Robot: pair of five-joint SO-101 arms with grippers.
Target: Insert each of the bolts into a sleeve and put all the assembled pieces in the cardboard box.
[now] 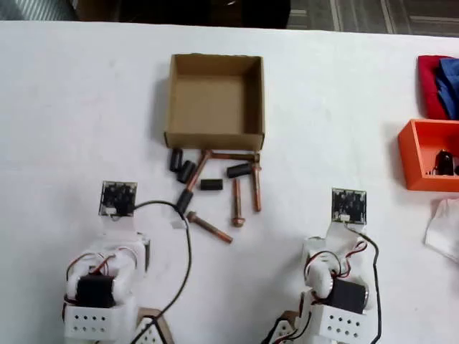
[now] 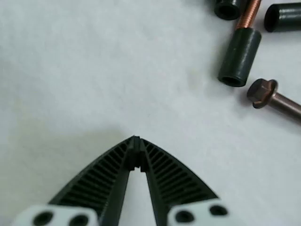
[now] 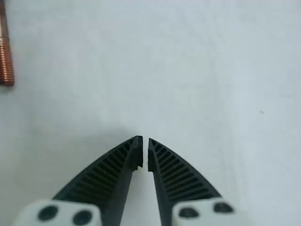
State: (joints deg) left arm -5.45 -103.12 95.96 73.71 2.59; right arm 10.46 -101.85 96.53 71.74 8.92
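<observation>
From where I stand, the cardboard box point(image 1: 215, 140) sits open-topped at the far middle of the white table point(image 1: 72, 107), its bare floor showing. Just in front of it lies a jumble of copper bolts point(image 1: 237, 203) and short black sleeves point(image 1: 211, 184), some touching, approx. between the two arms. One bolt point(image 1: 196, 172) slants from the box's front wall down to a sleeve point(image 1: 184, 202) at its end (inside it or only butted against it, can't tell). The left gripper point(image 2: 136, 141) hangs low over bare table w/ its ribbed black fingers pressed together at the tips, gripping nothing. Near it are a sleeve point(image 2: 240, 56) and, just beside that, a bolt's flanged head point(image 2: 263, 92). The right gripper point(image 3: 142, 141) is also over bare table, fingers nearly together w/ a thin slit between them, gripping nothing. A bolt's threaded end point(image 3: 5, 47) lies well apart from it. At the table's right edge stands an orange bin point(image 1: 423, 154), w/ a red and blue cloth point(image 1: 434, 82) behind it.
</observation>
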